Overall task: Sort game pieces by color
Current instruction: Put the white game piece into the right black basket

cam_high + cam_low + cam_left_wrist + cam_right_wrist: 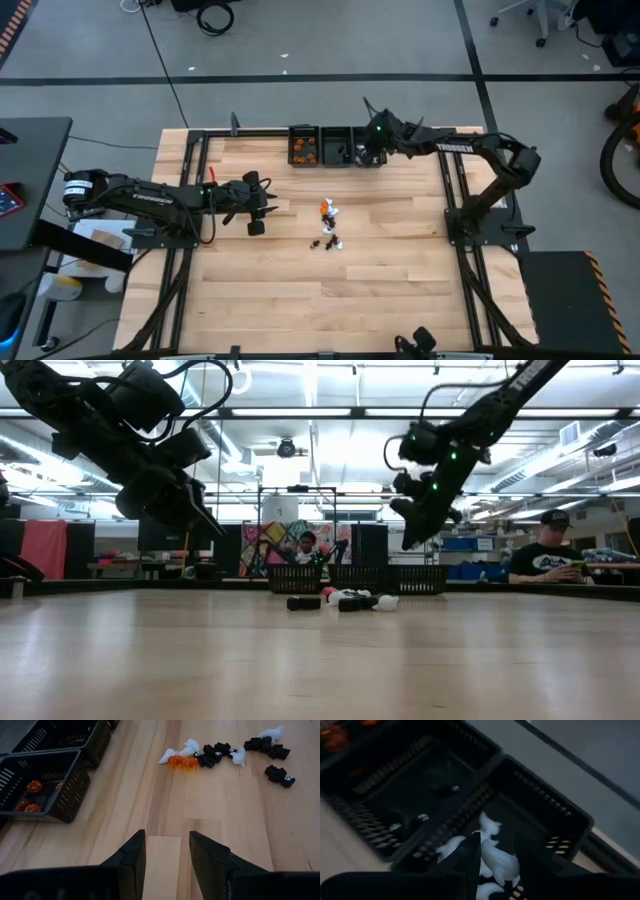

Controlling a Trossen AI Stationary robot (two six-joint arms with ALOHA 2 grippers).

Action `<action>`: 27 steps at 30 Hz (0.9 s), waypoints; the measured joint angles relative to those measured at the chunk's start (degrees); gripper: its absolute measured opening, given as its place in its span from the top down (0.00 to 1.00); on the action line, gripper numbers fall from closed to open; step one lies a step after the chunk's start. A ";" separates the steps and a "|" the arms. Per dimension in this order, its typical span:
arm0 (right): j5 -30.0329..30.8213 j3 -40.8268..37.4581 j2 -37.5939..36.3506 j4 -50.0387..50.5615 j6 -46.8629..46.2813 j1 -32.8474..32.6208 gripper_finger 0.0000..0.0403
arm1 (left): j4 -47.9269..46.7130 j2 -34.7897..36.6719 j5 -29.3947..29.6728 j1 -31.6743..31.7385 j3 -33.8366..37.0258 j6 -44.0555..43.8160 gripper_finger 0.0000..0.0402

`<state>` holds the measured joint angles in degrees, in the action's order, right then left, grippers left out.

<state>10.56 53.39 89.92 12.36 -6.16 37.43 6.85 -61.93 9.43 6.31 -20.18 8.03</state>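
The right gripper (496,857) is hovering over the bin (555,815) of white pieces, its fingers clamping a white game piece (499,860) between them. The left gripper (167,851) is waiting above bare wood, fingers apart and holding nothing, with the loose game pieces (225,754) lying well ahead of its tips.

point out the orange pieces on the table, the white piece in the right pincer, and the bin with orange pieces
orange pieces (182,762): left wrist view, middle of the pair
white piece (497,861): right wrist view, its body between the fingers
orange bin (75,785): left wrist view, near side wall
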 joint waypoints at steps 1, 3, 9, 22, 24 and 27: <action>-0.89 0.00 0.87 -0.56 -1.07 0.59 0.71 | 0.00 -0.01 0.00 0.00 0.00 0.00 0.68; -3.73 0.00 2.50 -0.35 -3.25 1.68 0.71 | -0.07 0.00 0.00 -0.01 0.00 0.00 0.68; -5.89 -0.02 4.98 -0.45 -9.21 3.93 0.70 | -0.57 0.02 0.00 -0.04 0.00 -0.52 0.68; -9.89 -0.02 5.10 -0.24 -7.29 4.37 0.56 | -0.68 0.01 0.00 -0.05 0.00 -0.47 0.68; -10.54 0.00 4.98 -0.21 -7.16 4.35 0.54 | -0.69 0.01 0.00 -0.06 0.00 -0.47 0.68; -10.62 0.02 3.33 0.04 -5.69 4.16 0.52 | -0.69 0.00 0.00 -0.04 0.00 -0.46 0.68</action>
<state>-0.07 53.41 93.26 12.40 -11.85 41.59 6.17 -61.92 9.43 6.26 -20.18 7.57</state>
